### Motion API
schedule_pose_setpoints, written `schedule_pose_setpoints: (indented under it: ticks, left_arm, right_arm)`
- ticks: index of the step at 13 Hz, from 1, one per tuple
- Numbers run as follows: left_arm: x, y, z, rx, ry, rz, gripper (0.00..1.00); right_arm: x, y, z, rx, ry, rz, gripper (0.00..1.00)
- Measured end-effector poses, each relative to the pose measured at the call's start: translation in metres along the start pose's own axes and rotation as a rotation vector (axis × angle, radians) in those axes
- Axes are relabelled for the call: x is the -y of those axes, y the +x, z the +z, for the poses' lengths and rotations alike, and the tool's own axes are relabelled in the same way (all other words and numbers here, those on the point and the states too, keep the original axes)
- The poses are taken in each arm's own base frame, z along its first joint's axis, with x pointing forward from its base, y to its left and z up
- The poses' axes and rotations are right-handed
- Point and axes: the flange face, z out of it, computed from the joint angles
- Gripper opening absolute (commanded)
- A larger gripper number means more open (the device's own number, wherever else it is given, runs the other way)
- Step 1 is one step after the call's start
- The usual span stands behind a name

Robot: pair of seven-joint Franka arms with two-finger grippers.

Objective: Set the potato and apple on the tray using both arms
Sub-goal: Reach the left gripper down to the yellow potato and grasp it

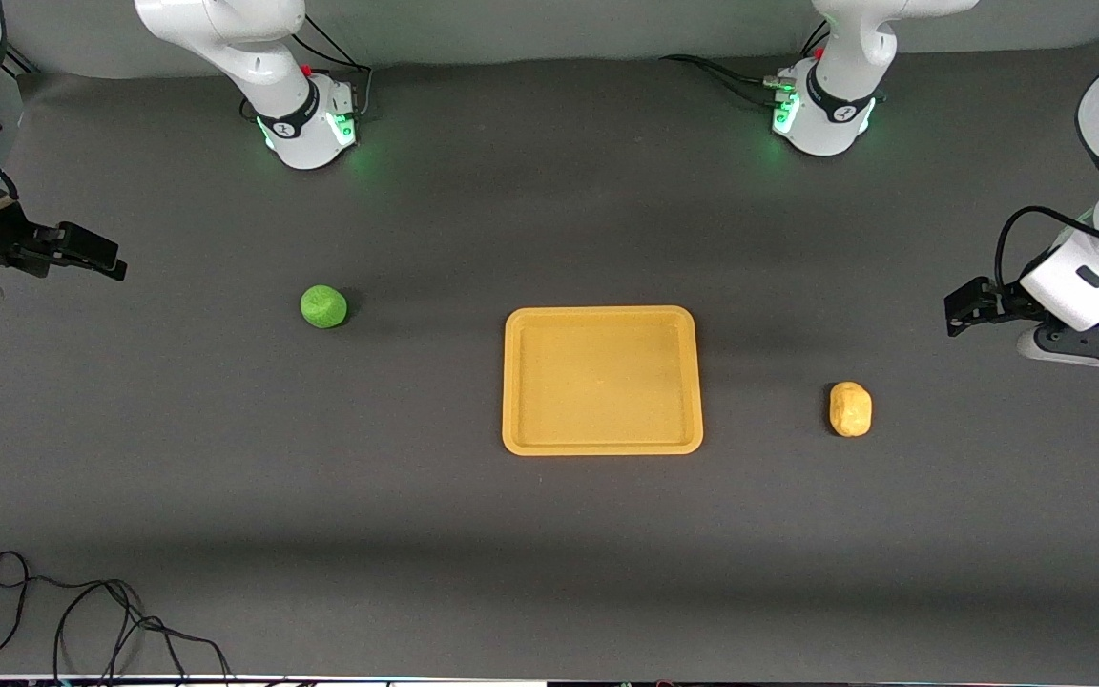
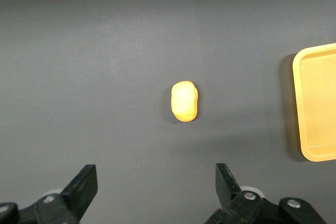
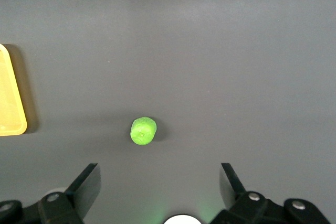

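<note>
Both jaws gape empty, left gripper (image 2: 155,192) above potato (image 2: 185,101), right gripper (image 3: 160,192) above apple (image 3: 143,130).

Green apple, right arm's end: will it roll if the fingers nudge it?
Probably. The apple looks nearly round and sits free on the flat table, so a nudge could send it rolling. Its slightly textured skin may help grip. The right gripper is open, wide enough to straddle it.
</note>
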Motion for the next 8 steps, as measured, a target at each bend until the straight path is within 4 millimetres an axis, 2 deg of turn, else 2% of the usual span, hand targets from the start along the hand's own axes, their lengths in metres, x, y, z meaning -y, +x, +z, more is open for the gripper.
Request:
schedule_pose_setpoints:
  ticks: [5, 7, 8]
  left_arm:
    - [-0.001, 0.005, 0.01, 0.0, -0.001, -0.001, 1.0]
    - [-0.014, 0.016, 0.037, 0.014, -0.006, -0.005, 1.0]
    - [-0.024, 0.021, 0.061, 0.048, -0.01, 0.0, 1.0]
  right_arm:
    - [0.0, 0.003, 0.004, 0.008, 0.0, 0.0, 1.0]
    - [0.0, 0.004, 0.006, 0.011, 0.0, 0.0, 1.0]
    - [0.001, 0.004, 0.006, 0.01, 0.0, 0.0, 1.0]
